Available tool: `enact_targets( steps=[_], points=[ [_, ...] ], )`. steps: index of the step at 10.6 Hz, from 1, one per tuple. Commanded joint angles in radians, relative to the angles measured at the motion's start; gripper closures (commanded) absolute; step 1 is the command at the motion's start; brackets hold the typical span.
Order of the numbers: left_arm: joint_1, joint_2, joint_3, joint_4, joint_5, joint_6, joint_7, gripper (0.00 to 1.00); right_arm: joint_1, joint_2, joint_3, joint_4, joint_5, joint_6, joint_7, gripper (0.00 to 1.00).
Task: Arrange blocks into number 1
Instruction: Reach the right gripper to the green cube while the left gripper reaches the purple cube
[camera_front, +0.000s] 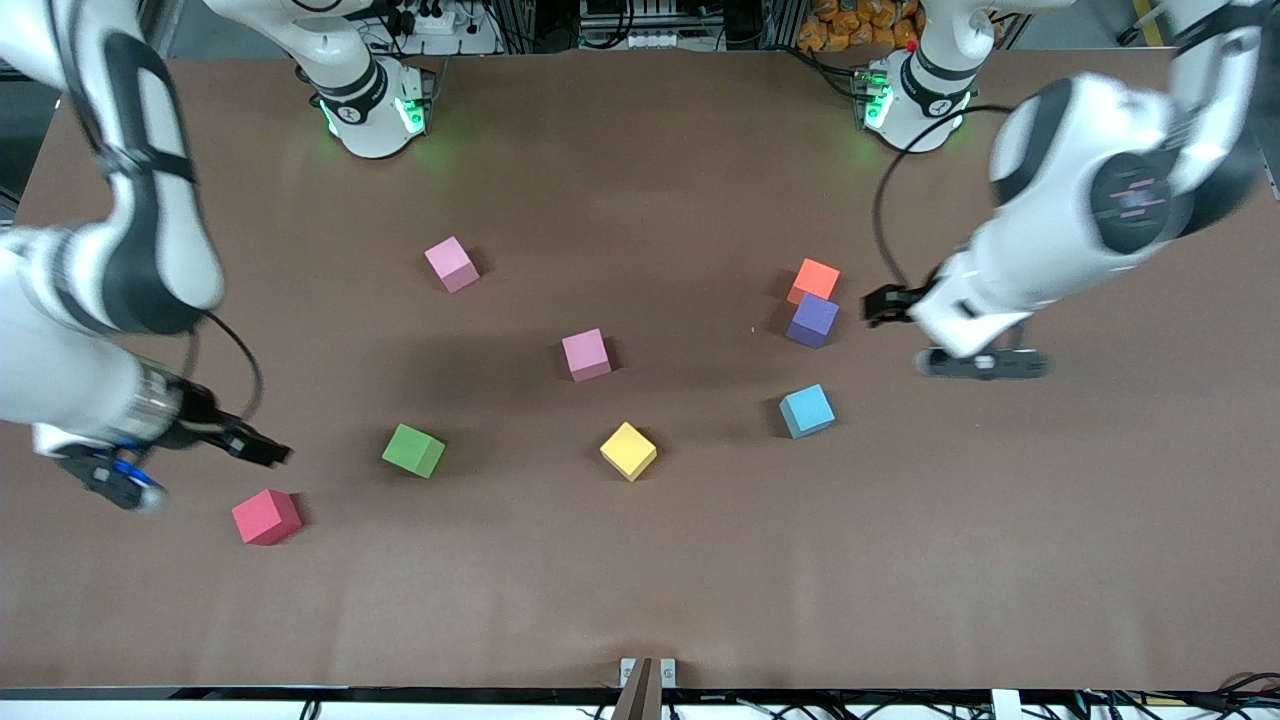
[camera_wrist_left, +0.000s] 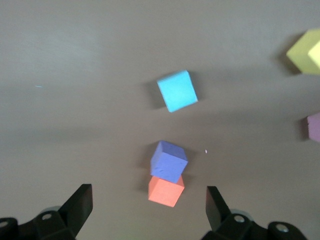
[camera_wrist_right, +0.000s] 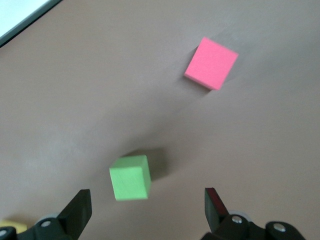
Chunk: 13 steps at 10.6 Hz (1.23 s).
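Blocks are scattered loose on the counter (camera_front: 640, 150), no "1" yet. My left end effector (camera_wrist_left: 150, 207) hangs wide open over the orange block (camera_wrist_left: 166, 190) touching the purple block (camera_wrist_left: 169, 161); right end effector (camera_wrist_right: 148, 210), open too, over the green block (camera_wrist_right: 130, 177), so both look lined up for pickups.

Eight foam blocks lie on the tabletop (camera_front: 640, 600), all single, none stacked. Two are pink: one pink block (camera_front: 451, 264) at about 11 o'clock from the other pink block (camera_front: 586, 354). The remaining colours come one each: one orange block (camera_front: 814, 280), one purple block (camera_front: 812, 320), one blue block (camera_front: 806, 411), one yellow block (camera_front: 628, 451), one green block (camera_front: 413, 450) and one red block (camera_front: 266, 517). Orange and purple sit just beside each other, possibly touching. Two robot arms reach in, one from each end.
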Motion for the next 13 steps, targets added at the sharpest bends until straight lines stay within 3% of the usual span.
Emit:
enact_targets(
  steps=[1,5,8,13],
  points=[
    [0.001,-0.075,-0.062,-0.219,0.006,0.142,-0.009,0.00,0.060,0.084,-0.006,0.033,0.017,0.059,0.157,0.00],
    [-0.005,-0.049,-0.103,-0.436,0.063,0.411,-0.007,0.00,0.128,0.172,-0.009,0.025,0.001,0.163,0.147,0.00],
    [-0.024,0.042,-0.103,-0.445,0.118,0.464,-0.007,0.00,0.131,0.200,-0.009,0.001,0.000,0.174,0.133,0.00],
    [-0.034,0.109,-0.103,-0.441,0.123,0.485,-0.006,0.00,0.133,0.232,-0.007,-0.045,0.007,0.174,0.072,0.00]
  ],
)
